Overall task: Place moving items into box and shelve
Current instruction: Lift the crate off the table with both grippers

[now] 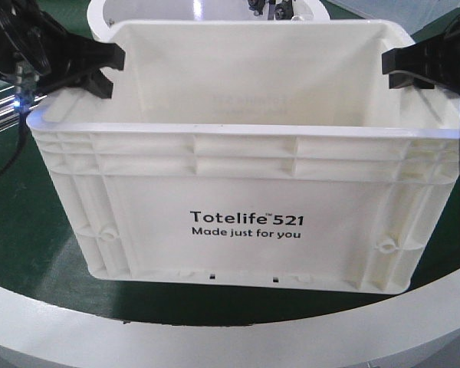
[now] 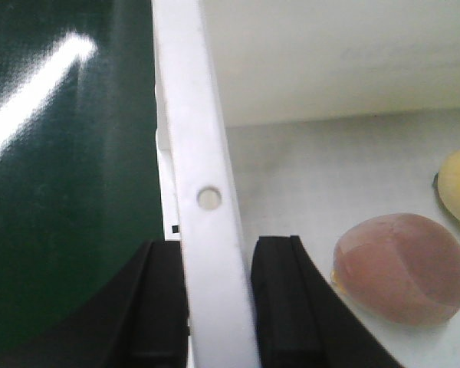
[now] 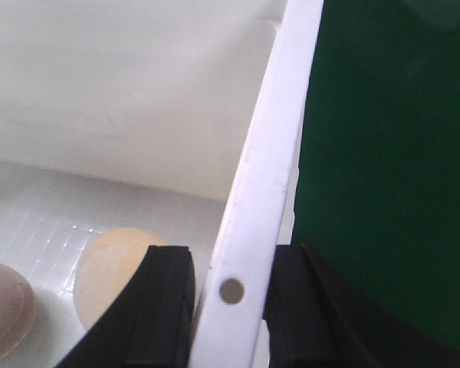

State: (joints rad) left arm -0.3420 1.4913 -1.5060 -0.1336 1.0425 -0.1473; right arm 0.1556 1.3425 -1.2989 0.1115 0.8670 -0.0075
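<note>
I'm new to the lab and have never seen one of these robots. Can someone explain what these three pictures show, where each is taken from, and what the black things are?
It is a robot with two arms, each ending in a black two-fingered gripper. The front view looks at a big white box printed "Totelife 521", held up above a dark green surface with a white edge. The left gripper and the right gripper each pinch the box's top rim at opposite ends.

The other two pictures come from cameras on the wrists, looking down past the fingers. In the left wrist view, the left gripper's black fingers straddle the white rim; inside on the box floor lie a pinkish-brown item and part of a yellow one. The right wrist view shows the same grip, with a pale yellow-tan item inside.
</note>
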